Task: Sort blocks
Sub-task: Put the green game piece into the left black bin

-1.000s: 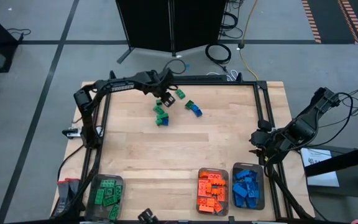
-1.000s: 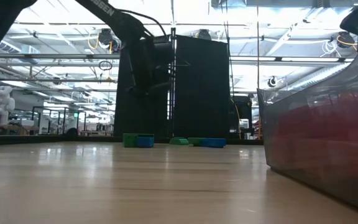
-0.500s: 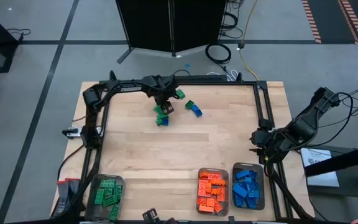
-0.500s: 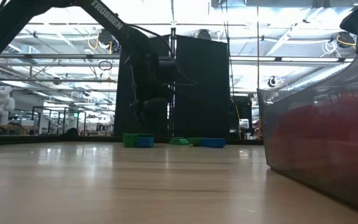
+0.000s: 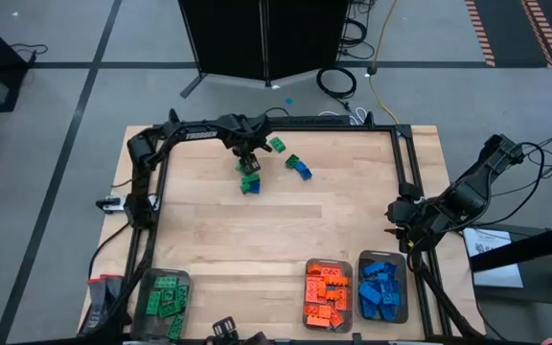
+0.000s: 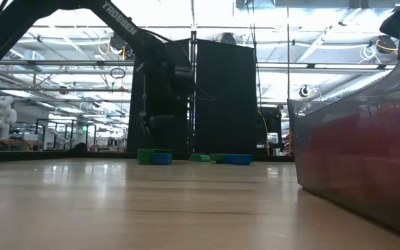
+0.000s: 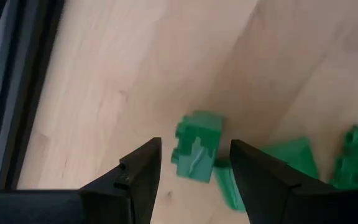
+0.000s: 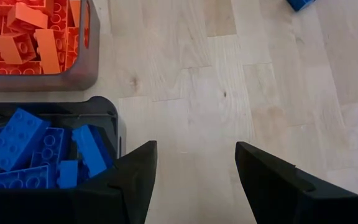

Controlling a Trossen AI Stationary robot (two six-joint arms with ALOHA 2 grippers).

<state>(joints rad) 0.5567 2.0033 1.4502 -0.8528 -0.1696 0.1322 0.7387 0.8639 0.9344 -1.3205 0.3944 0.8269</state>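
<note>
While three trays along the tabletop's near edge hold sorted blocks, few strays remain; left gripper jaws apart over green brick.

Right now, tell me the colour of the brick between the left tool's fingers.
Green: the small studded plastic brick, clearest in the left wrist view.

The wooden table carries three clear trays along its near edge: one with green blocks, one with orange blocks, one with blue blocks. Loose green and blue blocks lie near the far edge.
</note>
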